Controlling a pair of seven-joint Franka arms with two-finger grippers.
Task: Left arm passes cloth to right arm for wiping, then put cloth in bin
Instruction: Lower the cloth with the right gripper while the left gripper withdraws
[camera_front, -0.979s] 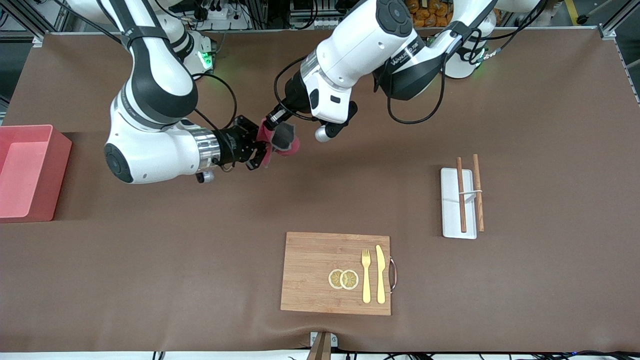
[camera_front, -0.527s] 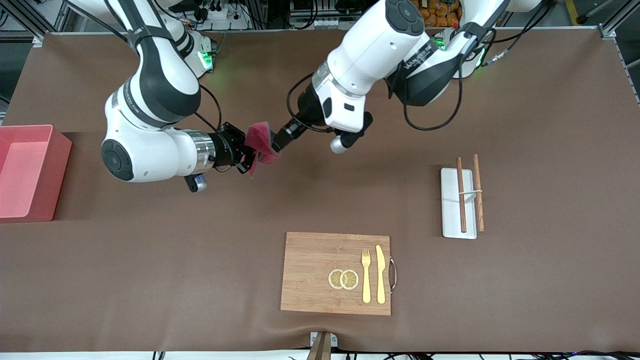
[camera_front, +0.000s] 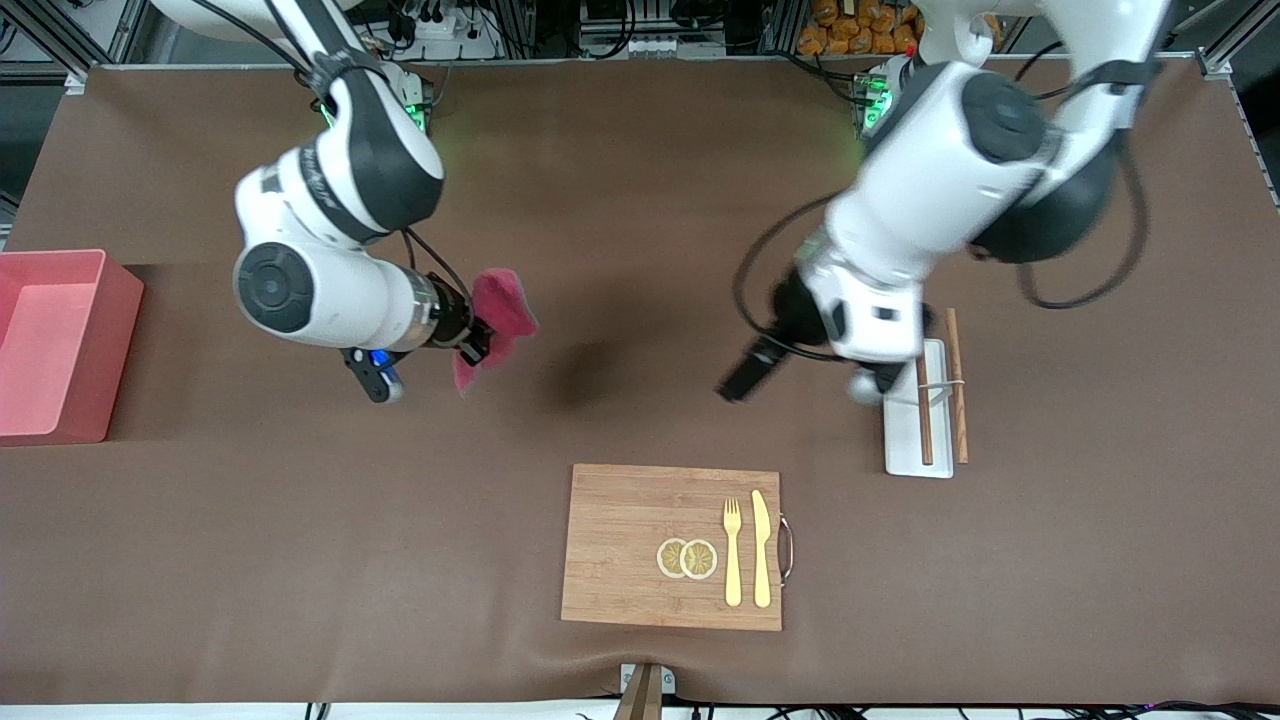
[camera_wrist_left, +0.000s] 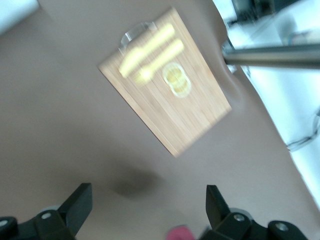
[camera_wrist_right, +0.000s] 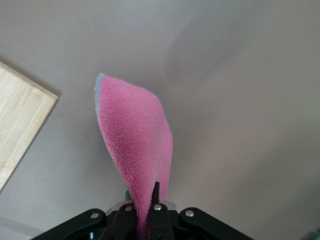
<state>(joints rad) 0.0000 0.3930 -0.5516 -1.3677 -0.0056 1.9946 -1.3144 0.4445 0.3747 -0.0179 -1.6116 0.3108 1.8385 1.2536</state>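
The cloth (camera_front: 492, 318) hangs pinched between the clenched fingers of the right gripper (camera_front: 478, 343), up over bare brown table (camera_front: 300, 520) toward the right arm's end, well apart from the bin (camera_front: 60, 345) at that table edge. The right wrist view shows its magenta nap drooping from the fingertips, which the front view shows too. The left gripper (camera_wrist_left: 145, 210) is released, jaws wide and empty, over the table near the white tray (camera_front: 900, 455) with chopsticks (camera_front: 957, 385); its wrist view takes in the cutting board (camera_wrist_left: 165, 85).
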